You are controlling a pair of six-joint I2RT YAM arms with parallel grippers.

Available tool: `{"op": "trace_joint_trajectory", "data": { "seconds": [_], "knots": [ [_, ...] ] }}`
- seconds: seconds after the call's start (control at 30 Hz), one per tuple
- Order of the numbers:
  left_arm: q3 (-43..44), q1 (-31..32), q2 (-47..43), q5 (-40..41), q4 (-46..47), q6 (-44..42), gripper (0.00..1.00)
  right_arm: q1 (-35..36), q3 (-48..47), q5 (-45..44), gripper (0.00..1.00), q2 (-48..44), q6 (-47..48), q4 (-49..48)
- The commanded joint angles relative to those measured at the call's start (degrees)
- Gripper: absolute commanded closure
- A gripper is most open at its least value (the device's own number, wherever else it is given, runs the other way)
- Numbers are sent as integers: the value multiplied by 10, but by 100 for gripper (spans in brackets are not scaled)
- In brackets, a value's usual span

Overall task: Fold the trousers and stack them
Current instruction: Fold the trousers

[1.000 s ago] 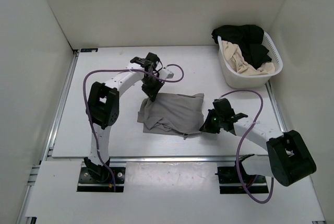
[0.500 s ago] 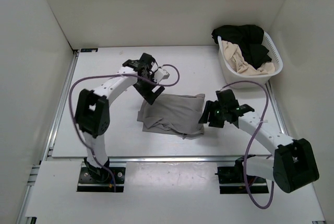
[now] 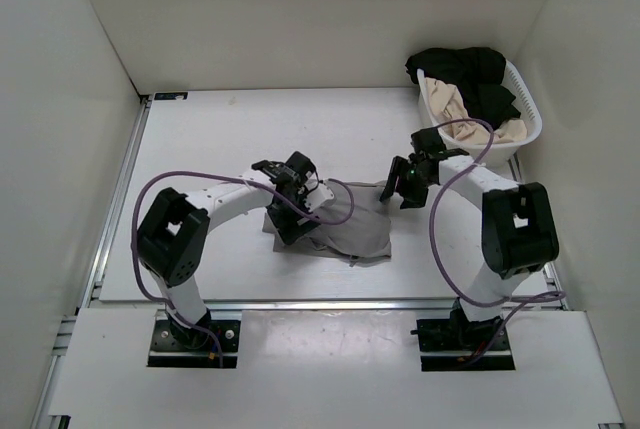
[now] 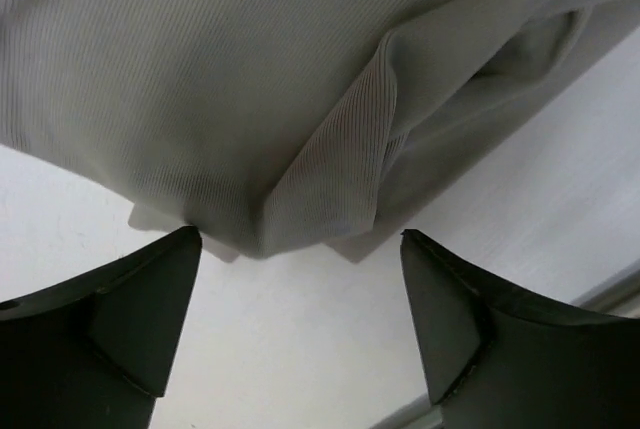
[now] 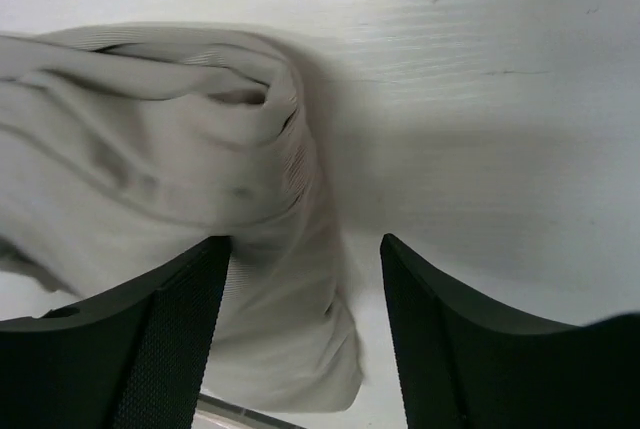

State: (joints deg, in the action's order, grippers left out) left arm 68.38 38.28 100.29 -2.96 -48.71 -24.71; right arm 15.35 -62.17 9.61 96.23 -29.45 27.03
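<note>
Centre-left of the overhead view: left gripper (image 3: 287,224), fingers spread wide, empty, over the left edge of the folded trousers (image 3: 360,229), mid-frame on the table (image 3: 200,139). Right of centre: right gripper (image 3: 398,189), likewise parted, gripping nothing, at the cloth's upper right corner. Upper right: basket (image 3: 527,134) holding a black garment (image 3: 465,67) and a beige garment (image 3: 455,117).

A robot lab cell: plain white walls (image 3: 300,19) boxing a white table (image 3: 200,139) on aluminium rails (image 3: 118,194).
</note>
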Motion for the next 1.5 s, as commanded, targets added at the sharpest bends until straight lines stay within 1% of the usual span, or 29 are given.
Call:
{"op": "trace_joint_trajectory", "data": {
  "seconds": [0.0, 0.03, 0.1, 0.13, 0.2, 0.23, 0.27, 0.3, 0.43, 0.57, 0.67, 0.7, 0.73, 0.83, 0.87, 0.9, 0.97, 1.0, 1.03, 1.1, 1.17, 1.23, 1.27, 1.3, 1.33, 1.37, 1.4, 1.43, 1.47],
  "knots": [
    [-13, 19, -10, 42, 63, 14, 10, -4, -44, 7, 35, 25, 4, 6],
    [-18, 19, -2, 42, 68, 14, 14, -4, -44, 7, 37, 40, 4, 6],
    [-25, 19, 3, 49, 73, 19, 30, -4, -50, 12, 42, 45, -2, 6],
    [-31, 19, 3, 49, 73, 19, 38, -9, -50, 12, 55, 51, -2, 6],
    [-39, 19, 3, 49, 79, 19, 56, -9, -50, 12, 67, 51, -9, 0],
    [-48, 19, 10, 49, 85, 19, 71, -15, -50, 12, 82, 57, -9, 0],
    [-48, 19, 16, 49, 92, 19, 81, -22, -50, 4, 88, 57, -14, 0],
    [-57, 19, 16, 54, 92, 25, 86, -27, -50, 4, 93, 57, -19, 0],
    [-69, 19, 10, 41, 92, 25, 86, -38, -50, 4, 100, 63, -25, 0],
    [-96, 19, -60, 47, 74, -3, 86, -52, -50, -14, 100, 63, -36, 0],
    [-111, 19, -83, 46, 44, -17, 86, -52, -55, -6, 100, 63, -36, -7],
    [-111, 24, -83, 41, 39, -17, 84, -52, -55, -1, 100, 63, -36, -7],
    [-119, 24, -83, 31, 39, -17, 62, -52, -62, 6, 100, 68, -36, -7],
    [-131, 30, -83, 24, 39, -17, 52, -52, -67, 16, 100, 68, -25, -7],
    [-131, 30, -83, 32, 33, -11, 36, -52, -67, 16, 96, 68, -25, -7],
    [-131, 30, -83, 32, 27, -11, 32, -52, -74, 16, 92, 63, -16, 2],
    [-109, 30, -91, 58, 20, -11, 21, -52, -86, 8, 77, 51, 4, 26],
    [-97, 22, -102, 59, 13, -11, 5, -44, -86, 2, 60, 45, 11, 50],
    [-81, 14, -107, 59, 12, -17, 0, -36, -86, -6, 54, 24, 22, 59],
    [-15, -27, -113, 31, 0, -11, 0, -28, -62, -12, 47, -6, 22, 59],
    [27, -64, -103, -7, -6, -5, 0, -22, -14, -17, 46, -54, 22, 59],
    [74, -81, -70, -13, -6, 1, 1, -6, 19, -43, 57, -101, 15, 59],
    [88, -87, -55, -13, -6, 9, 5, 1, 26, -52, 62, -115, 8, 59],
    [110, -98, -41, -13, 0, 14, 10, 17, 26, -57, 73, -127, 2, 59],
    [118, -103, -14, -23, 0, 22, 18, 27, 31, -57, 79, -146, 2, 54],
    [124, -103, -1, -36, 7, 32, 38, 37, 31, -57, 83, -152, -11, 45],
    [139, -110, 15, -42, 7, 37, 47, 61, 25, -57, 86, -152, -18, 40],
    [147, -116, 48, -50, 7, 37, 52, 71, 25, -49, 88, -147, -24, 30],
    [155, -117, 64, -56, 7, 43, 52, 82, 15, -41, 89, -139, -24, 29]
  ]
}}
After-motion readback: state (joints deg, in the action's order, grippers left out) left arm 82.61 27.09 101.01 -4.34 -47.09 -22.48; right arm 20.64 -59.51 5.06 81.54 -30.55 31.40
